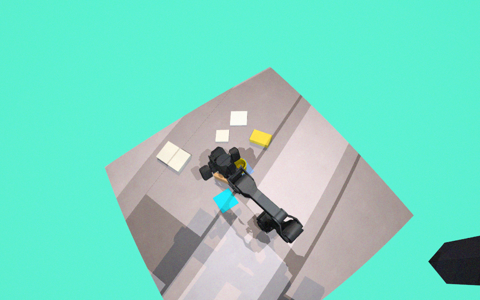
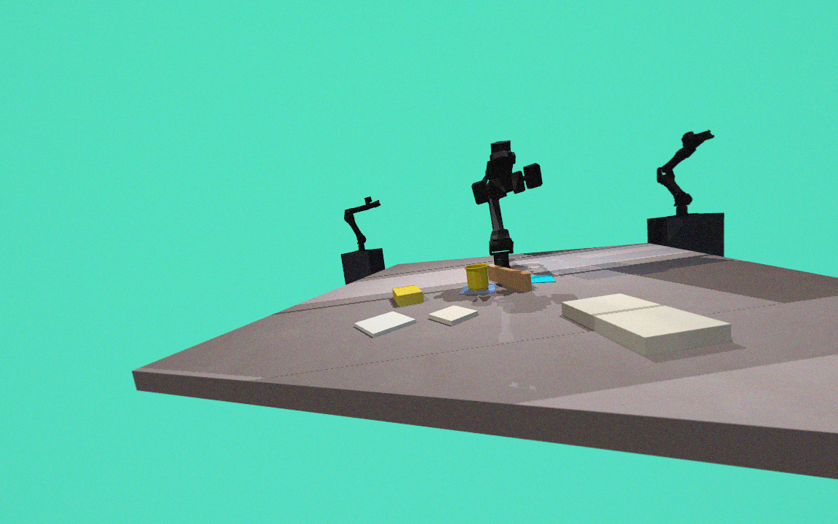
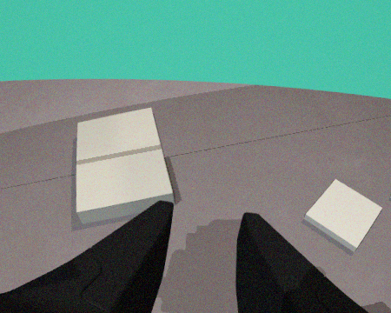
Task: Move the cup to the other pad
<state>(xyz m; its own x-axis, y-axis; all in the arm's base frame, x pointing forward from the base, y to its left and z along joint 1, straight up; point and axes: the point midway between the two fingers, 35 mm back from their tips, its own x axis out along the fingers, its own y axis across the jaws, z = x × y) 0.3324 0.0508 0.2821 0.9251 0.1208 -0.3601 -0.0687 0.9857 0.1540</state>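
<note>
Two pads show from the top, and we see the yellow cup (image 1: 241, 164) (image 2: 477, 278) at the blue pad (image 1: 249, 168) (image 2: 487, 290), partly hidden beneath the wrist of the arm (image 1: 266, 201) (image 2: 495, 215). The arm reaches diagonally across the table (image 1: 361, 212) (image 2: 409, 391), its gripper (image 1: 220, 163) (image 2: 506, 183) (image 3: 206, 221) beyond the cup. The cyan pad (image 1: 225, 200) (image 2: 543, 279) lies apart, past the wooden bar (image 1: 221, 178) (image 2: 510, 278). We make out something inside the cup but cannot tell the marbles.

From the exterior, we find the cup upright on the blue pad, with the gripper raised well above it and tilted to one side. The forearm rises behind. The yellow block (image 1: 260, 138) (image 2: 407, 295) lies near the cup.

Through the wrist view, we look obliquely down the fingers, their tips fairly narrowly spaced, with nothing between them. Past one finger we see the big cream block (image 1: 173, 156) (image 2: 646, 322) (image 3: 122, 161), past the other the small cream tile (image 1: 222, 135) (image 2: 452, 315) (image 3: 344, 215); the cup is outside this view.
</note>
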